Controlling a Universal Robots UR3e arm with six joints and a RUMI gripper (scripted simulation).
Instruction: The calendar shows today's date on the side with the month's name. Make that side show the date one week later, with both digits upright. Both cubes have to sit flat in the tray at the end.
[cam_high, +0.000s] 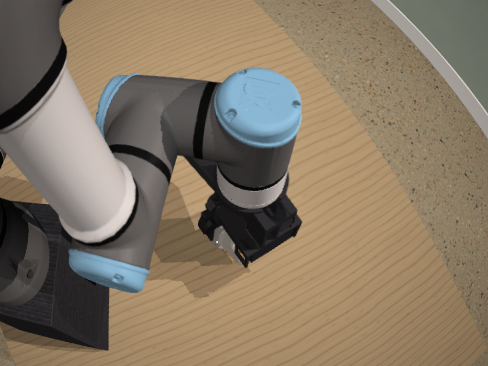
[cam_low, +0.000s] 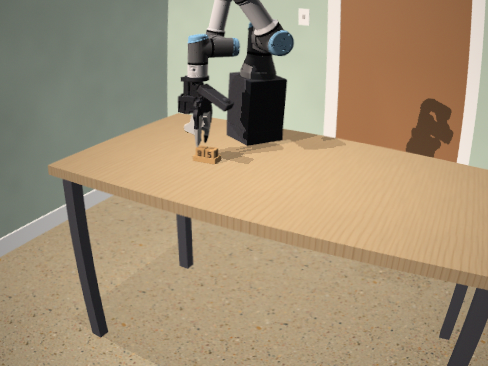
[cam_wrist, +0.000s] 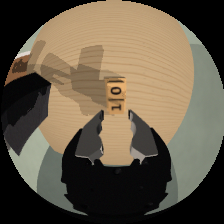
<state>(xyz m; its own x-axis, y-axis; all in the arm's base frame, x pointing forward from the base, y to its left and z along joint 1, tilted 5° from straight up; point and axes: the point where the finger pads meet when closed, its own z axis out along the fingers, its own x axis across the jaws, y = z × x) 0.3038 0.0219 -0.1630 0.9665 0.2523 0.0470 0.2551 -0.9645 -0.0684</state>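
Observation:
Two wooden cubes sit side by side in the small wooden tray (cam_low: 206, 160). In the exterior view, the left cube (cam_low: 200, 153) has a front digit too small to read surely, and the right cube (cam_low: 210, 154) shows a 5. In the wrist view, the cube top nearer the fingers (cam_wrist: 116, 106) shows a 1 and the farther top (cam_wrist: 116, 90) a 0, both turned sideways in the image. The month's name is not legible. My gripper (cam_low: 202, 142) (cam_wrist: 116, 110) is partly open and empty, above the cubes. In the top view the arm hides most of the calendar.
The black pedestal (cam_low: 256, 112) (cam_high: 82, 305) of the arm stands on the table (cam_low: 320, 185) behind and to the right of the tray in the exterior view. The near left table corner lies left of the tray there. The arm's shadow falls beside the calendar.

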